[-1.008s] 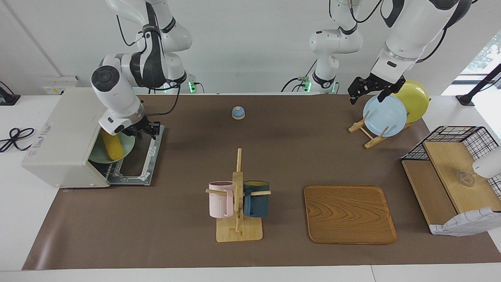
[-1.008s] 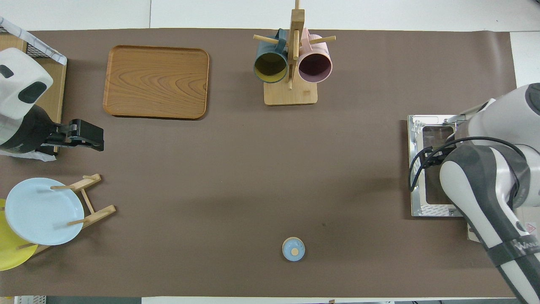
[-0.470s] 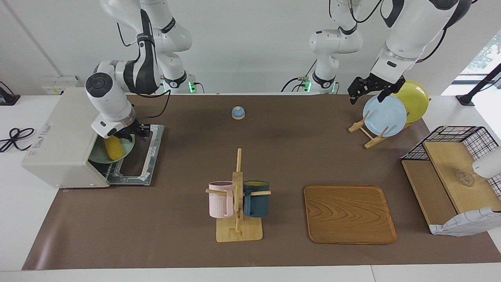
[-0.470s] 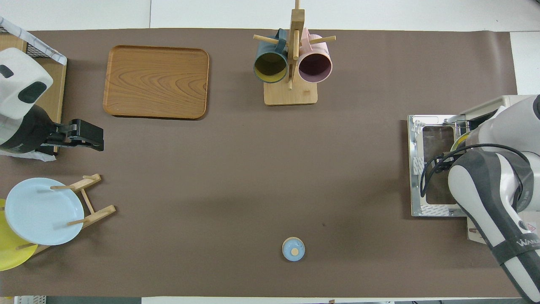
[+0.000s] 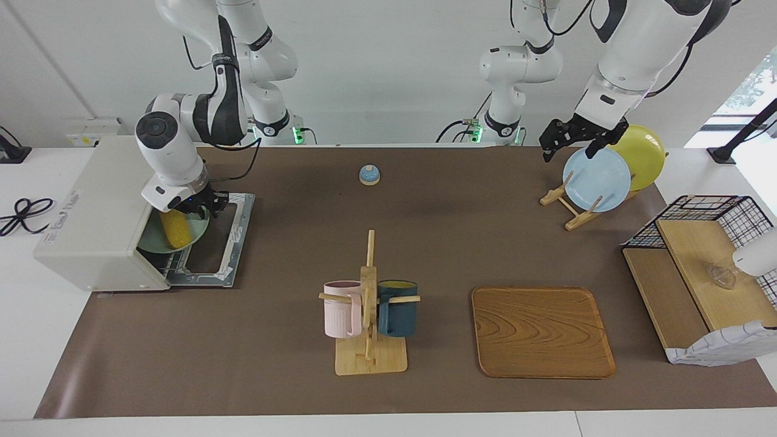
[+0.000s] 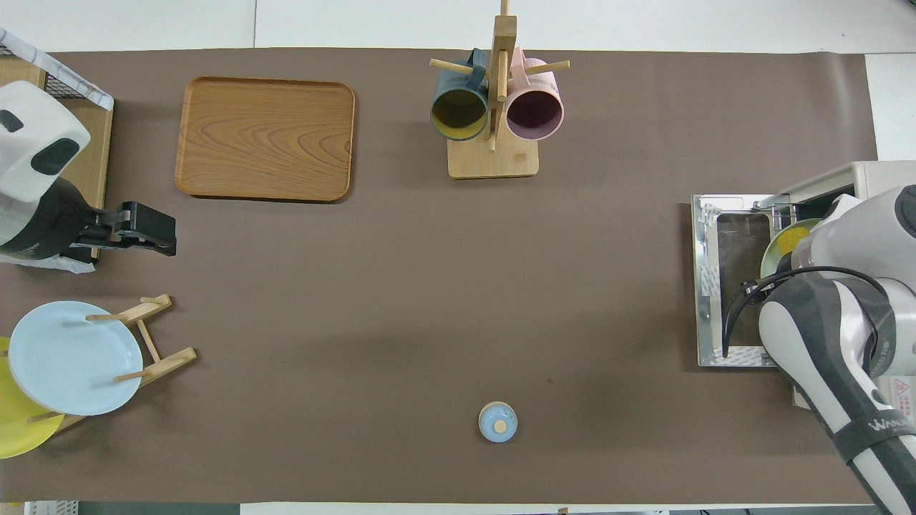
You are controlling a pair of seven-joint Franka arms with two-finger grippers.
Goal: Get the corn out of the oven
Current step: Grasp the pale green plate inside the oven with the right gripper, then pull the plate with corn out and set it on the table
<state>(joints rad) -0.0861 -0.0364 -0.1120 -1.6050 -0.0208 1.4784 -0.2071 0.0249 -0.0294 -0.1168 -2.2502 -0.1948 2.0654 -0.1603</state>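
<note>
The off-white oven stands at the right arm's end of the table, its door folded down flat. The yellow corn lies on a green plate on the rack at the oven's mouth. My right gripper is low at the plate's rim, beside the corn. In the overhead view the right arm hides most of the corn and plate. My left gripper waits in the air beside the plate rack, also seen in the overhead view.
A mug rack with a pink and a dark teal mug stands mid-table. A wooden tray lies beside it. A plate rack holds a blue and a yellow plate. A small blue knob and a wire shelf are also here.
My right gripper has moved from above the open door in toward the oven's mouth and now sits beside the corn. The left arm has not moved.
</note>
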